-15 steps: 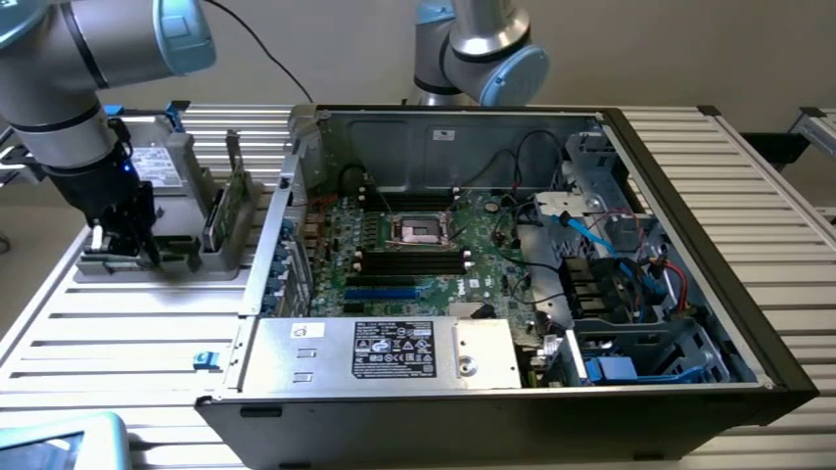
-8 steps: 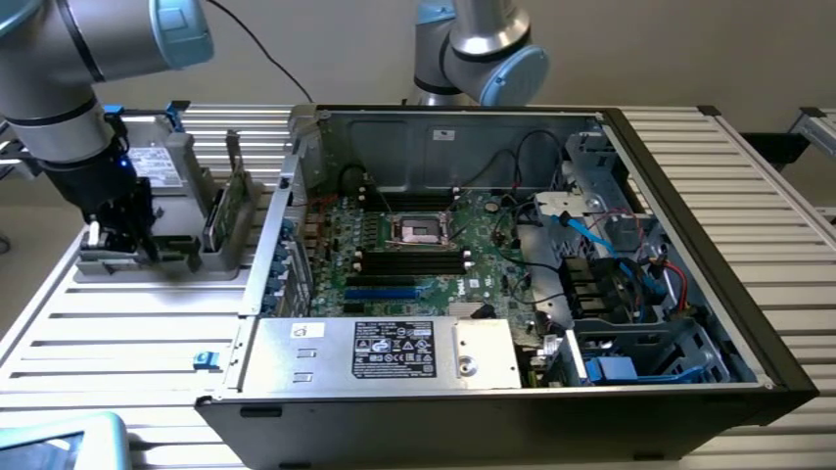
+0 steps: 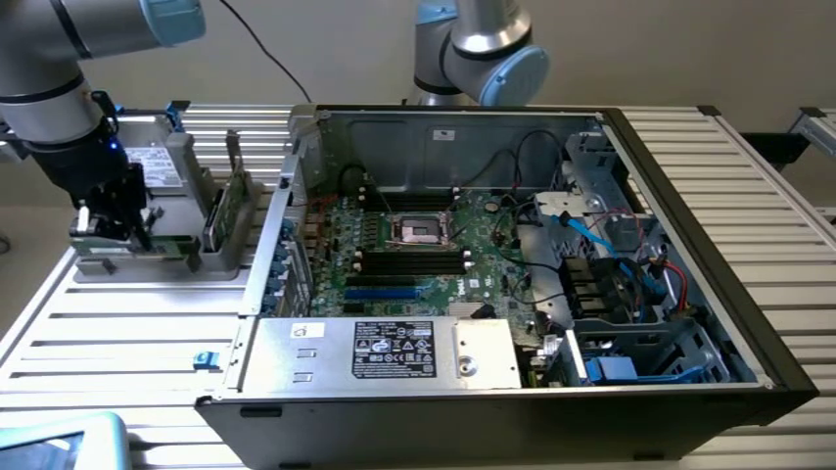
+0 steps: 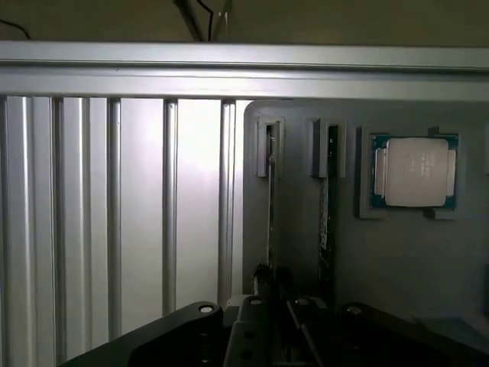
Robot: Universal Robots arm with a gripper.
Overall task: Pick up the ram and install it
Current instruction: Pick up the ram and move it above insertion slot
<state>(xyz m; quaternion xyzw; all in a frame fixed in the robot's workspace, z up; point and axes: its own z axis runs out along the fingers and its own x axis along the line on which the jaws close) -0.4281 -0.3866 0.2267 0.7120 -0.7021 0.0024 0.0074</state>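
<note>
Two thin green ram sticks stand on edge in slots of a grey holder block, one nearer the block's edge and a second beside it. My gripper is closed on the first stick, near its middle. In the exterior view the gripper is low over the same grey holder, on the slatted table at the exterior view's left of the open computer case. The black ram slots on the motherboard lie well away from the gripper.
A square silver-topped processor chip rests in a pocket of the holder beside the sticks. The open case holds cables, a drive cage and a labelled power supply. A second arm stands behind the case. An aluminium rail borders the table.
</note>
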